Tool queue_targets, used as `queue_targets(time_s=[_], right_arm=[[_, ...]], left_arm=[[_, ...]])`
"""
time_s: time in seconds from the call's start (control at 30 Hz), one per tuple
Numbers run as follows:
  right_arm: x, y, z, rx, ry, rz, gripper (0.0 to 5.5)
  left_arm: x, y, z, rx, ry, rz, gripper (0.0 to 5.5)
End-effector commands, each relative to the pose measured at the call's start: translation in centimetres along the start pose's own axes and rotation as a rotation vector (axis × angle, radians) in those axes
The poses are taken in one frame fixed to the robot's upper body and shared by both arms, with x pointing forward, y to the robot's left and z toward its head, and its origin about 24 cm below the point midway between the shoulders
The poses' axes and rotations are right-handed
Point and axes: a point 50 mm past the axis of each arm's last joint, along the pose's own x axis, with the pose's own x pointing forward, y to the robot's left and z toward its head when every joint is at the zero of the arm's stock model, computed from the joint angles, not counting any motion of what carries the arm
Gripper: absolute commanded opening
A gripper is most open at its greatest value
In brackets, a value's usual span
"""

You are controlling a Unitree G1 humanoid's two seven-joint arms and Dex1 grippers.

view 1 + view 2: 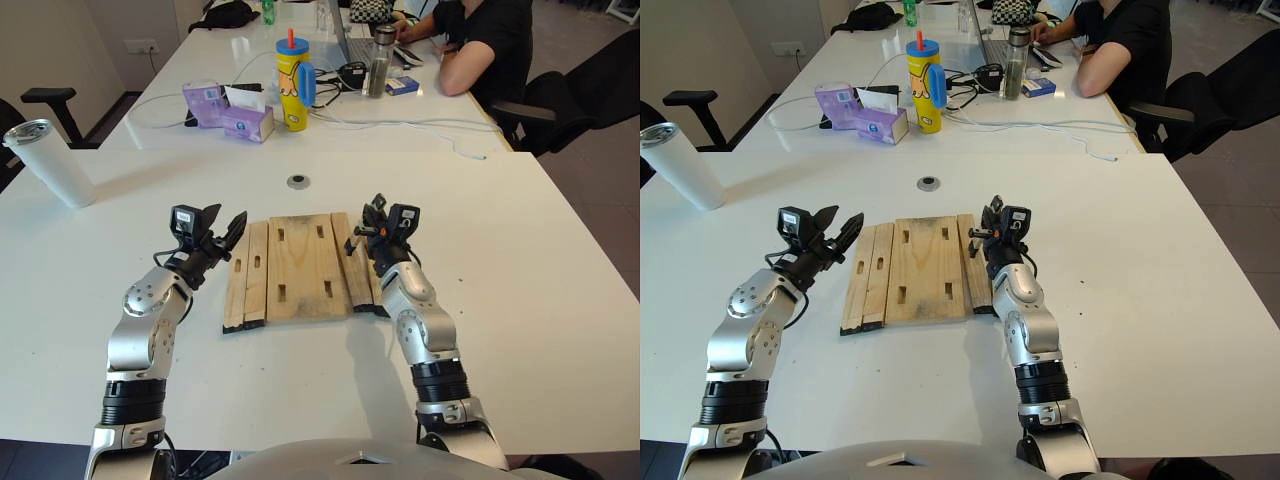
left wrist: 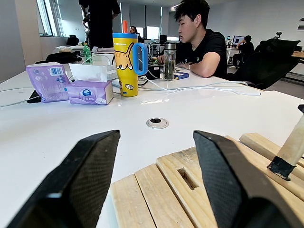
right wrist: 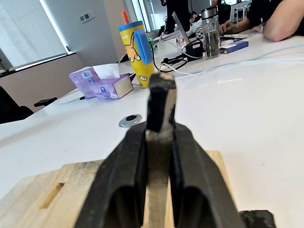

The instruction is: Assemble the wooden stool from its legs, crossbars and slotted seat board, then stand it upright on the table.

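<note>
The slotted seat board point(image 1: 300, 265) is laid flat on the white table point(image 1: 520, 260), with two narrower wooden pieces point(image 1: 245, 275) touching its left edge. The left gripper point(image 1: 226, 224) is held just beside these, its fingers spread apart. At the board's right edge, a dark-tipped wooden crossbar point(image 3: 160, 97) is pinched between the fingers of the right gripper point(image 1: 372, 222).

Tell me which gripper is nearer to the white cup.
Left. The left gripper is open at the boards' left edge, on the white cup's side; the right gripper, shut on a wooden bar, is over their right edge.
</note>
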Motion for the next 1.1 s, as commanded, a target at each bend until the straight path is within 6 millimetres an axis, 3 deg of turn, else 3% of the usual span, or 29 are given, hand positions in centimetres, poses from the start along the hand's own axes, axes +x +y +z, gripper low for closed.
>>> queue_targets(time_s=[0.03,0.57,0.77,1.1], right_arm=[[-2.3,-2.9,-5.5,-0.117,0.232,-0.102,0.42],[-2.2,-2.2,-5.9,-0.218,0.182,-0.041,0.42],[-1.5,-0.9,-4.0,-0.239,0.097,-0.004,1.71],[0.0,-0.1,0.8,-0.234,-0.066,-0.015,1.71]], left_arm=[[0.2,-0.1,0.4,0.017,-0.002,-0.012,2.87],[0.2,0.0,0.5,0.023,0.002,-0.018,2.87],[0.3,0.2,0.5,0.025,0.003,-0.015,2.87],[0.2,0.1,0.4,0.025,0.006,-0.019,2.87]])
